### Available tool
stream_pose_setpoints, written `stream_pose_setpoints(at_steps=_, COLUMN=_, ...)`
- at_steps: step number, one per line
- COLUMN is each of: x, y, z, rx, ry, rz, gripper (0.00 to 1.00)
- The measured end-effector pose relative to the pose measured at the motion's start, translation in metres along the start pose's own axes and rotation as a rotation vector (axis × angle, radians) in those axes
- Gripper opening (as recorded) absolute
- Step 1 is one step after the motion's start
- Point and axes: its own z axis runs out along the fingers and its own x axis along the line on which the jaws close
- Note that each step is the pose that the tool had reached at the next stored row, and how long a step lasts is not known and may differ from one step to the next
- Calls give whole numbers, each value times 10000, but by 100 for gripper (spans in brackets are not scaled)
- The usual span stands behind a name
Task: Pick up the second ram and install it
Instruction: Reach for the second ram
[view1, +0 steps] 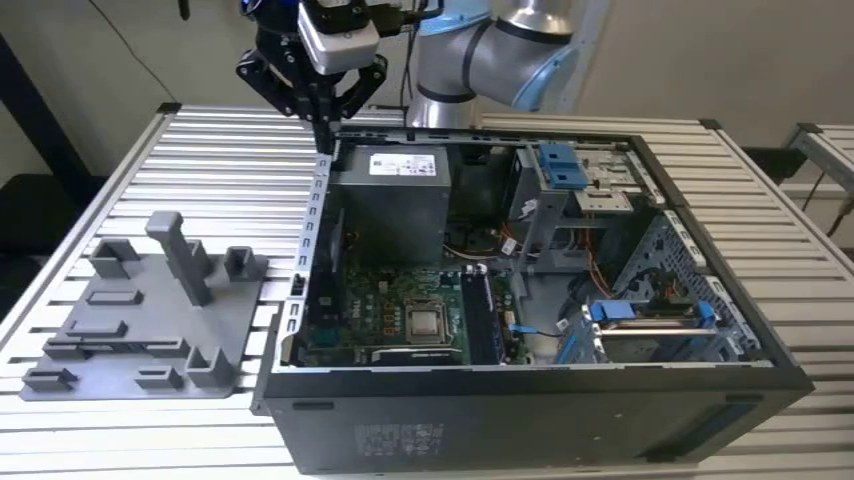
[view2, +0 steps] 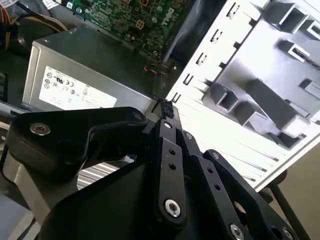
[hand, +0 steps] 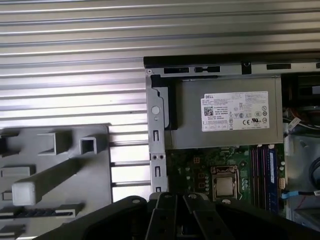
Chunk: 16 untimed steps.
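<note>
Above computer case (view1: 534, 410) corner: end effector (view1: 324, 128) hovers, fingers pressed together.

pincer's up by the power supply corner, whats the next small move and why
Probably slide the pincer across toward the gray fixture on the exterior view's left. It hangs shut and empty beside the power supply. In the first wrist view, a dark strip lies untouched in a fixture slot and is possibly the second ram.
</note>
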Motion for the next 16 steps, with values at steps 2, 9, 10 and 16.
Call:
stream_pose_setpoints(at_steps=2, x=44, y=-3, z=-1, rx=-1, ry=-11, rz=0, gripper=11)
stream_pose_setpoints(at_steps=9, x=209, y=-15, z=-7, rx=-3, ry=-48, rz=-3, gripper=11)
stream_pose_setpoints(at_steps=10, x=235, y=-17, z=-8, rx=-4, ry=-54, rz=-2, gripper=11)
stream_pose_setpoints(at_steps=16, x=401, y=-28, z=-14, rx=-7, ry=-95, rz=-4, gripper=11)
